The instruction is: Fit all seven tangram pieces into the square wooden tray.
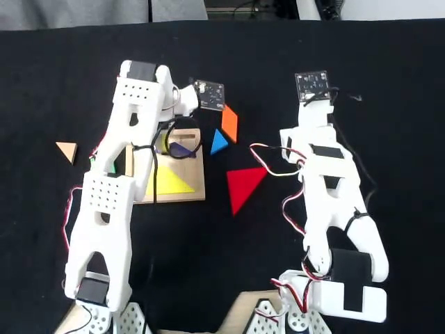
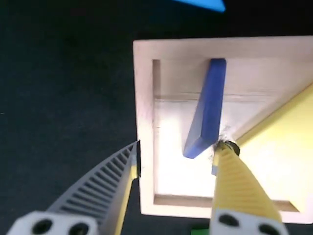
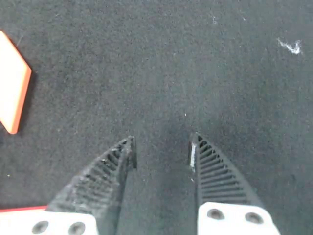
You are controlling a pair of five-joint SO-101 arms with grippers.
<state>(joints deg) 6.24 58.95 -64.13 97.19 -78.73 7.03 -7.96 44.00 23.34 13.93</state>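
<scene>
The square wooden tray point(image 2: 144, 98) holds a yellow triangle point(image 2: 279, 147) lying flat and a dark blue piece point(image 2: 208, 107) that stands tilted on edge with one end by the right wall. My left gripper point(image 2: 180, 145) is open and straddles the tray's side wall. One finger point(image 2: 105, 188) is outside the tray, and the yellow finger point(image 2: 234, 176) touches the blue piece's left end. My right gripper point(image 3: 163, 142) is open over bare cloth, holding nothing. Loose on the cloth lie an orange parallelogram point(image 1: 229, 123), a small blue triangle point(image 1: 219, 141), a red triangle point(image 1: 243, 186) and a tan triangle point(image 1: 67, 150).
A green piece point(image 1: 110, 167) peeks out beside the tray's left side, mostly under the left arm. Black cloth covers the table point(image 1: 389, 104), with free room at the right and far side. Cables hang from both arms.
</scene>
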